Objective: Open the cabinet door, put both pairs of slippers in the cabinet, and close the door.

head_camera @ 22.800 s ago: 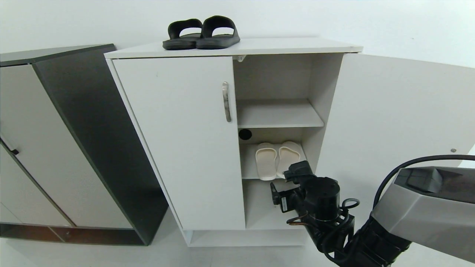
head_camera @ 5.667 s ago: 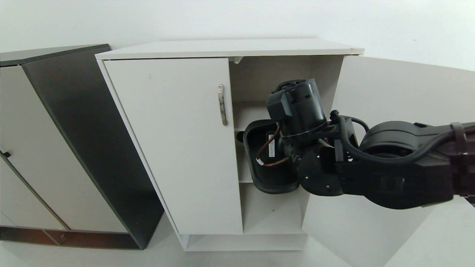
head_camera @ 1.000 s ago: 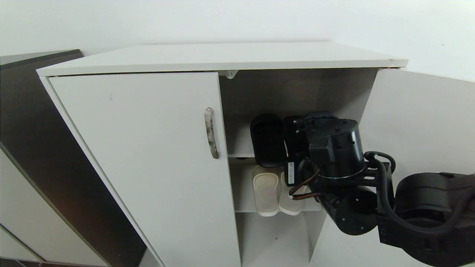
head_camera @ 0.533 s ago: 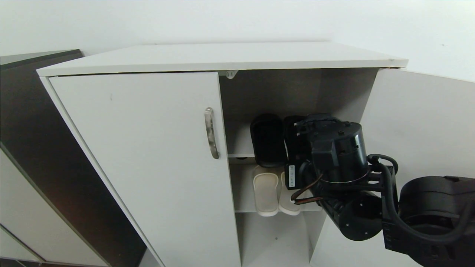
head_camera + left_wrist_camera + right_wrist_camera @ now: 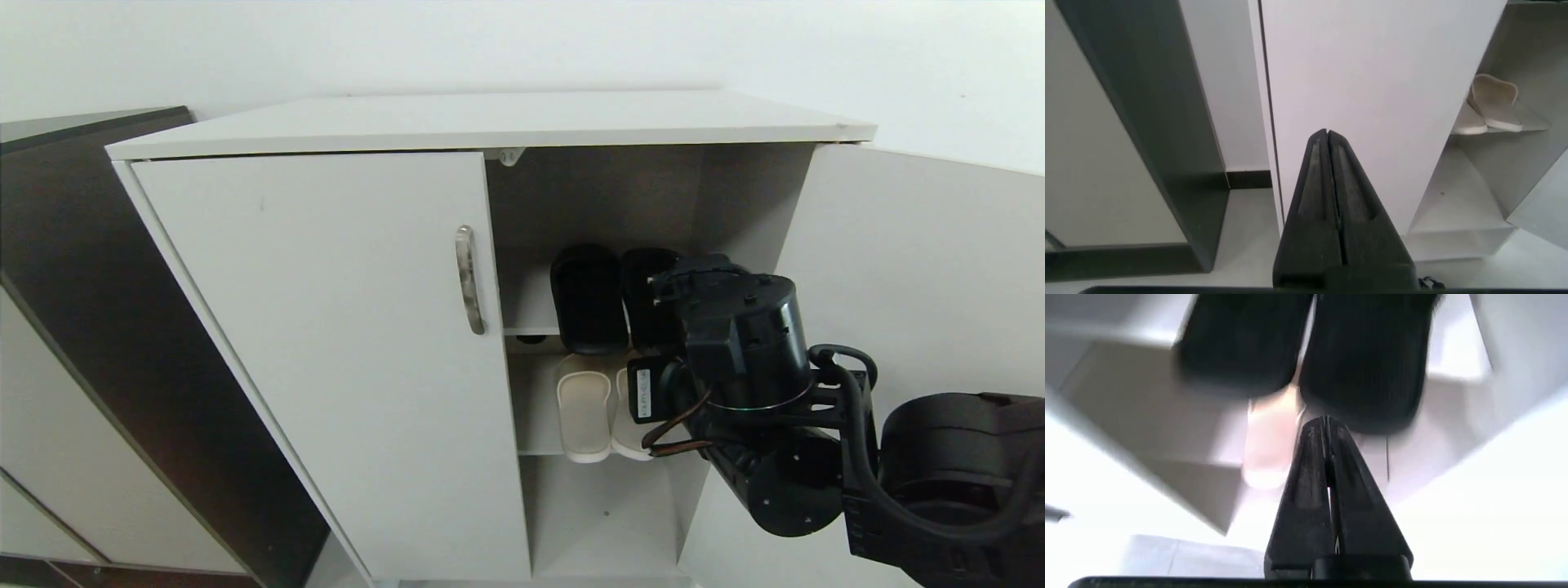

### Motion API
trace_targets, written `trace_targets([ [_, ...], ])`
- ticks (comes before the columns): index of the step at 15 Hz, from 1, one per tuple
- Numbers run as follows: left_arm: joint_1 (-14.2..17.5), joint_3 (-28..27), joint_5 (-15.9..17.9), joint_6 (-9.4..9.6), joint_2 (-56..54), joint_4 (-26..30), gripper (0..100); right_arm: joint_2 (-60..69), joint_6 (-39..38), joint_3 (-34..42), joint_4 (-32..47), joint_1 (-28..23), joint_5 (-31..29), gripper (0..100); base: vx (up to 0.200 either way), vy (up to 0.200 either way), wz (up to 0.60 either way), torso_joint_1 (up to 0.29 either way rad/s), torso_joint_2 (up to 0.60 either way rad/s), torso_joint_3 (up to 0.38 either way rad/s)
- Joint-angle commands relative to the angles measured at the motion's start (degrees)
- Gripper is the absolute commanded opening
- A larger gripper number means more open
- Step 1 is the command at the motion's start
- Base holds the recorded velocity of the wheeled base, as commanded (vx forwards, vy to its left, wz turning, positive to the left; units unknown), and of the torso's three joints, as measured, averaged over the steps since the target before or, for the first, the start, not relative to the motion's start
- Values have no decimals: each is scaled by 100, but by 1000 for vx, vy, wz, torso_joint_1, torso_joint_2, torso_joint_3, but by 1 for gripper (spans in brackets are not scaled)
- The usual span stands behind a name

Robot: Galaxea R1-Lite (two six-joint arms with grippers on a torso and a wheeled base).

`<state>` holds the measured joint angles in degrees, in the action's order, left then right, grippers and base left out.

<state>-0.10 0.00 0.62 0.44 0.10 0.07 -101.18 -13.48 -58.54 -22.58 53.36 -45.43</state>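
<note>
Lying beyond right gripper [image 5: 1328, 426]: black slippers [image 5: 1368, 351]

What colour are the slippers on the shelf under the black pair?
The slippers are cream-white, clearest in the head view.

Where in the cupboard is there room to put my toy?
The bottom compartment, under the white slippers, is bare, and so is the cabinet top. It is crowded on the upper shelf, where the black slippers sit with the right end effector just in front of them.
</note>
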Motion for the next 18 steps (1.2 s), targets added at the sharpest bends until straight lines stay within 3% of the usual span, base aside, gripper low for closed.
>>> trace_targets([
  [1, 1, 0, -1, 0, -1, 1, 0, 2, 12, 44, -1, -1, -9, 0, -200, 0, 0, -2, 2, 2],
  [15, 1, 0, -1, 9, -1, 1, 0, 20, 12, 132, 8, -10, -9, 0, -200, 0, 0, 1, 3, 2],
  [18, 1, 0, -1, 9, -1, 10, 0, 28, 12, 255, -1, -36, -9, 0, 0, 0, 0, 0, 0, 0],
])
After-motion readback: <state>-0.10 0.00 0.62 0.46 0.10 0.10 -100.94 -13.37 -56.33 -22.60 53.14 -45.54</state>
